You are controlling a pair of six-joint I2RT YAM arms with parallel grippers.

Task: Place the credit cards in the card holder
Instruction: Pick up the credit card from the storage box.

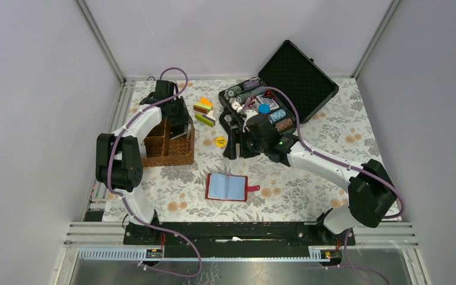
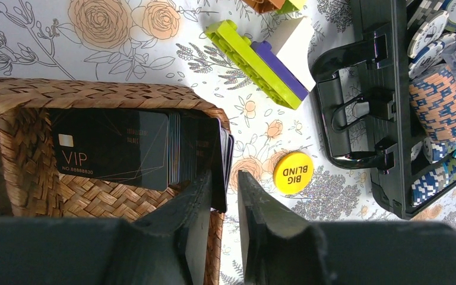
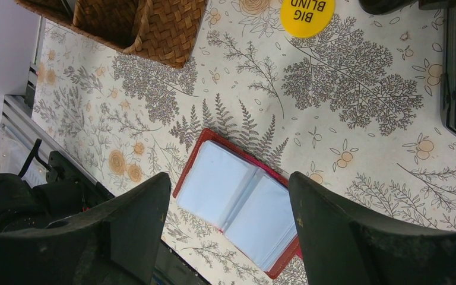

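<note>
The credit cards [image 2: 113, 148] stand stacked on edge in the brown wicker basket [image 2: 29, 95]; the front one is dark and reads VIP. My left gripper [image 2: 225, 175] is over the basket's right end [image 1: 181, 127]. Its jaws are a narrow gap apart around the last dark card [image 2: 218, 178] and the basket wall. The card lies against the left finger, and tablecloth shows between it and the right finger. The red card holder [image 1: 226, 187] lies open on the cloth, its light blue pockets up [image 3: 237, 205]. My right gripper [image 3: 228, 181] hangs wide open and empty above it [image 1: 234, 148].
An open black case [image 1: 297, 74] with poker chips [image 1: 261, 107] stands at the back right. A yellow BIG BLIND chip [image 1: 220, 141] lies between basket and case. Toy bricks [image 1: 204, 113] lie to the right of the basket [image 1: 169, 155]. Grey walls enclose the table.
</note>
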